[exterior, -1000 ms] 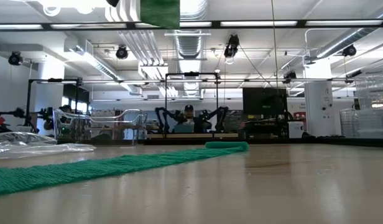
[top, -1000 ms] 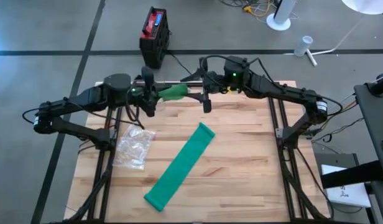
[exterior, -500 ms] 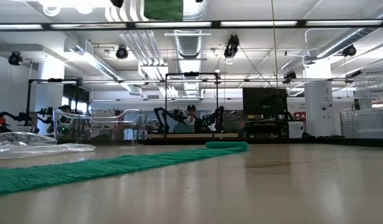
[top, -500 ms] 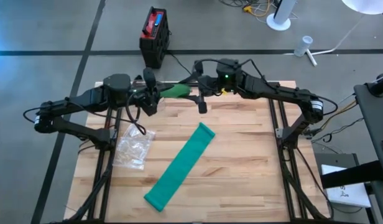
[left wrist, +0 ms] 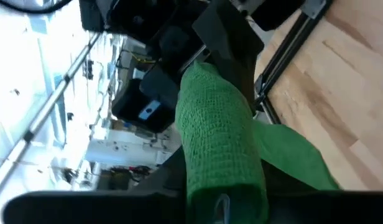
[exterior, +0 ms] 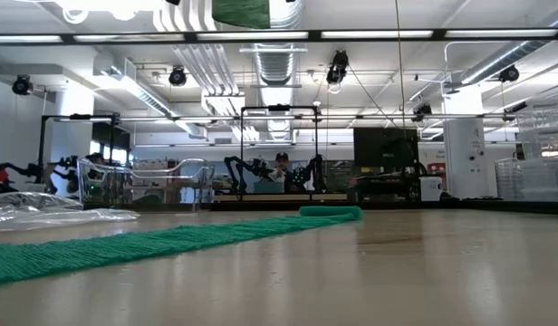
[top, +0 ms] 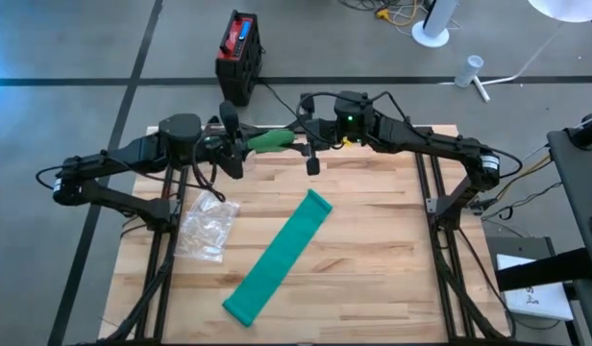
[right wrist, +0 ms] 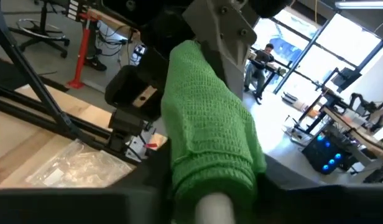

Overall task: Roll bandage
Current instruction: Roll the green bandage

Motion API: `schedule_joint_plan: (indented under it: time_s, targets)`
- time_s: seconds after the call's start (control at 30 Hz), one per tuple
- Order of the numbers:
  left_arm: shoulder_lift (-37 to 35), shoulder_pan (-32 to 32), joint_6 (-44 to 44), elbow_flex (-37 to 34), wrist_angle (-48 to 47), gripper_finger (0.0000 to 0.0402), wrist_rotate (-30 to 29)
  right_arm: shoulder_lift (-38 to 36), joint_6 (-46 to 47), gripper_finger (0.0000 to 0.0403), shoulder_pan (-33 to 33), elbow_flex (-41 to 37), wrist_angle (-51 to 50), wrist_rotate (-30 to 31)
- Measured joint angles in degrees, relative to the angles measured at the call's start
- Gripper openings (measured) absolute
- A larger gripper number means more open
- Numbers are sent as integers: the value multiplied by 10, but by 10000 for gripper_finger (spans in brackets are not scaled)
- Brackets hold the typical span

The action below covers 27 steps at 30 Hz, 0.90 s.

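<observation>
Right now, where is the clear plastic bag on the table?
In the high view, the clear plastic bag lies on the wooden table at its left side, under the left arm and just left of the flat green bandage strip.

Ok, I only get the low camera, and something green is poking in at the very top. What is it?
Observer: A green bandage roll, up in the air over the far edge of the table.
Operator: Who's got it?
Observer: The left gripper holds one end; the right gripper is at the other end.
Operator: And the shiny stuff on my left?
Observer: A crumpled clear plastic bag, lying beside the flat green strip and not touching it.
</observation>
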Motion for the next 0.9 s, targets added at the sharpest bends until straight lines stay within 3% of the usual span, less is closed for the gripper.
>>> schedule_joint_plan:
  time_s: [0.13,0.4,0.57,0.73,0.9]
  targets:
    - [0,-1,-81,0,2,129,-28,-8,-23,41,1,0,-2,4]
    - [-8,3,-298,0,-54,246,-60,-34,-108,41,5,0,-11,62]
    - [-16,3,-405,32,-97,317,-27,-32,-172,41,12,0,-14,84]
    - [-17,3,-415,80,-128,365,-20,-29,-174,41,16,-1,-19,91]
    - [-16,14,-383,75,-127,372,-20,-31,-125,41,20,-2,-18,39]
